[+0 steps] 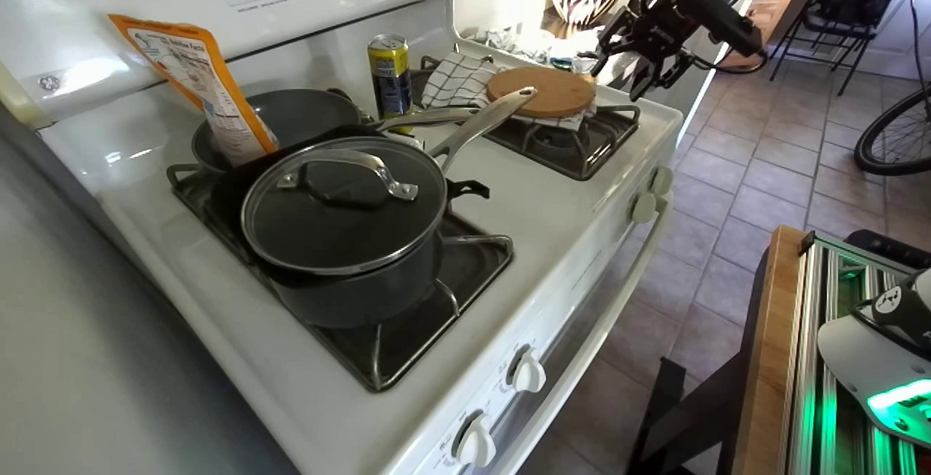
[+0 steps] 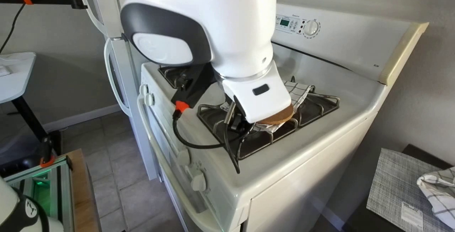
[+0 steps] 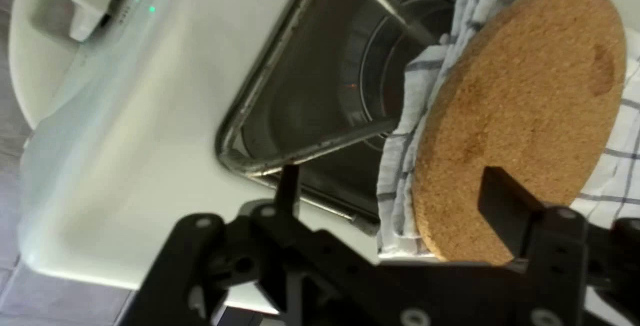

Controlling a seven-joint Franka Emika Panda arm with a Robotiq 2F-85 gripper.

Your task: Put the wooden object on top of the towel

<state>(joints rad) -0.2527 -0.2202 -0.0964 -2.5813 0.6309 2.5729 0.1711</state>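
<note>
The wooden object (image 1: pixel 542 89) is a round, flat, brown disc that looks like cork. It lies on the white towel (image 1: pixel 454 81) with dark grid lines, over the stove's burner grate. The disc (image 2: pixel 279 116) and towel (image 2: pixel 298 91) also show in an exterior view, partly hidden by the arm. In the wrist view the disc (image 3: pixel 525 101) lies on the folded towel (image 3: pixel 395 186). My gripper (image 1: pixel 620 78) is open and empty by the disc's edge. In the wrist view my gripper (image 3: pixel 392 193) has one finger in front of the disc and the other beside it, over the grate.
A lidded pot (image 1: pixel 349 206), a pan (image 1: pixel 305 115) with an orange bag (image 1: pixel 207 82), and a yellow can (image 1: pixel 390 75) stand on the stove. A pan handle (image 1: pixel 487 122) reaches near the disc. Metal grate bars (image 3: pixel 320 149) surround the burner. Another towel (image 2: pixel 440 189) lies beside the stove.
</note>
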